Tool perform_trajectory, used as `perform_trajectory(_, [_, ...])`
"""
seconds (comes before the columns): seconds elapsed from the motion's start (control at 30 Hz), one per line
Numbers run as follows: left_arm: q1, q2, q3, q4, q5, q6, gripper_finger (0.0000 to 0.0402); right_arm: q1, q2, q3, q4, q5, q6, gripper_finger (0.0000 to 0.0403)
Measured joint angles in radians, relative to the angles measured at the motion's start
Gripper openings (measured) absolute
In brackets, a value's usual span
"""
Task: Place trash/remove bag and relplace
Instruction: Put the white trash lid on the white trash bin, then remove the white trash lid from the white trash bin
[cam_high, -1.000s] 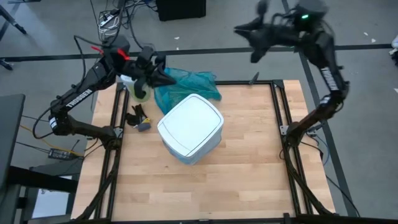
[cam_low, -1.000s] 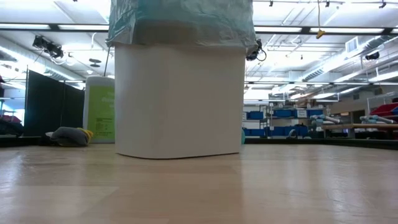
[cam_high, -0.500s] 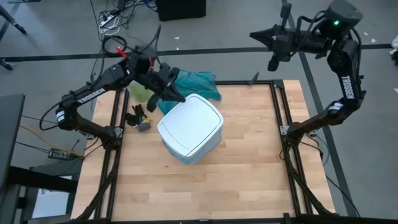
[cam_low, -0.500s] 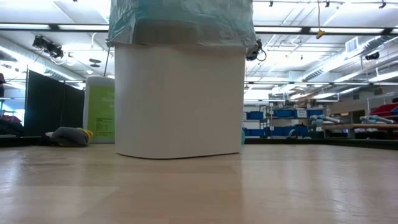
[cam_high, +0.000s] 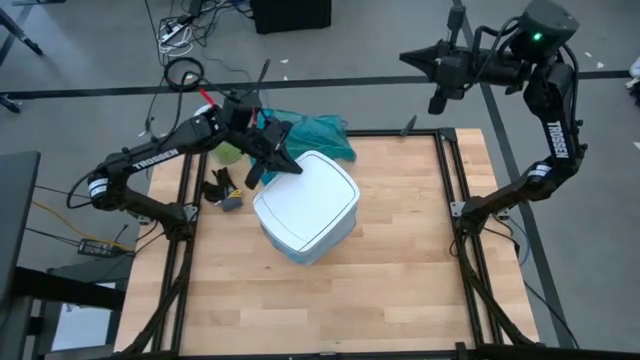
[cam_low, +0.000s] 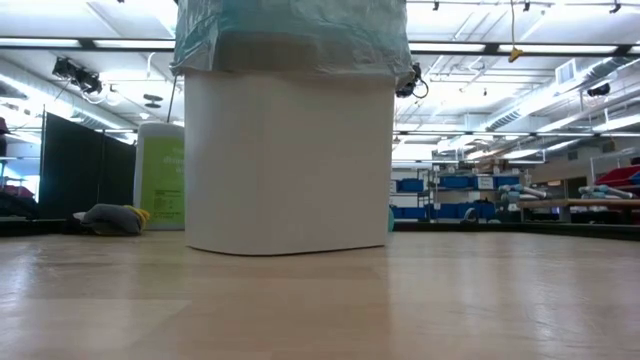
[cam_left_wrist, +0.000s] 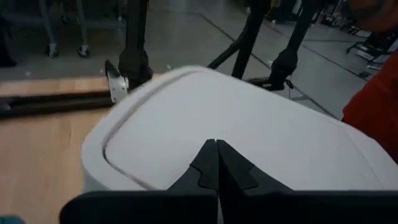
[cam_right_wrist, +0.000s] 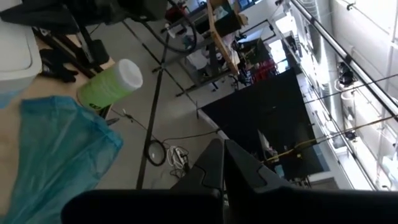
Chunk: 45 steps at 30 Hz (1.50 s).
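A white bin (cam_high: 306, 205) with its white lid (cam_left_wrist: 249, 124) on stands mid-table. The light blue bag lines it, folded over the rim (cam_low: 290, 35). My left gripper (cam_high: 290, 165) is shut, and its fingertips (cam_left_wrist: 216, 146) are over the lid's far-left part. My right gripper (cam_high: 415, 57) is shut and raised high beyond the table's far right corner, with nothing in it. The trash is out of view. My left gripper's shut fingertips slant down from the table's far left side and stand right at the lid's far-left part (cam_left_wrist: 205, 134). I cannot tell whether they touch the lid.
A darker teal-green bag (cam_high: 310, 130) lies crumpled at the far edge behind the bin. A green canister (cam_high: 228, 152) stands at the far left. Beside it on the table lies a dark bundle with some yellow (cam_high: 222, 190). The wood in front of the bin is bare.
My left gripper has swung from above the green canister toward the bin, sinking and rolling, and now stands over the lid's far-left part. My right arm has drawn a little toward the right and then kept still. The bin has not moved.
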<state>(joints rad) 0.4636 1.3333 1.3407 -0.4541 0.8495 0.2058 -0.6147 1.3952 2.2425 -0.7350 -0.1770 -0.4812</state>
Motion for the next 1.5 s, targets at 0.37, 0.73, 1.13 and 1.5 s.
perform_trajectory(0.37, [0.003, 0.003, -0.101, 0.159, 0.012, -0.081, 0.0000, 0.000, 0.000, 0.000, 0.001, 0.001, -0.025, 0.0001])
perform_trajectory(0.73, [0.063, -0.071, 0.086, 0.160, -0.021, -0.256, 0.0004, 0.000, 0.000, 0.000, -0.001, 0.000, -0.054, 0.0001])
perform_trajectory(1.13, [0.064, -0.335, 0.182, -0.066, -0.337, -0.387, 0.0003, 0.000, -0.020, 0.000, -0.147, -0.007, 0.135, 0.0014])
perform_trajectory(1.5, [0.064, -0.617, 0.032, -0.250, -0.624, -0.744, 0.0002, 0.074, 0.001, 0.000, -0.527, -0.018, 0.306, 0.0055])
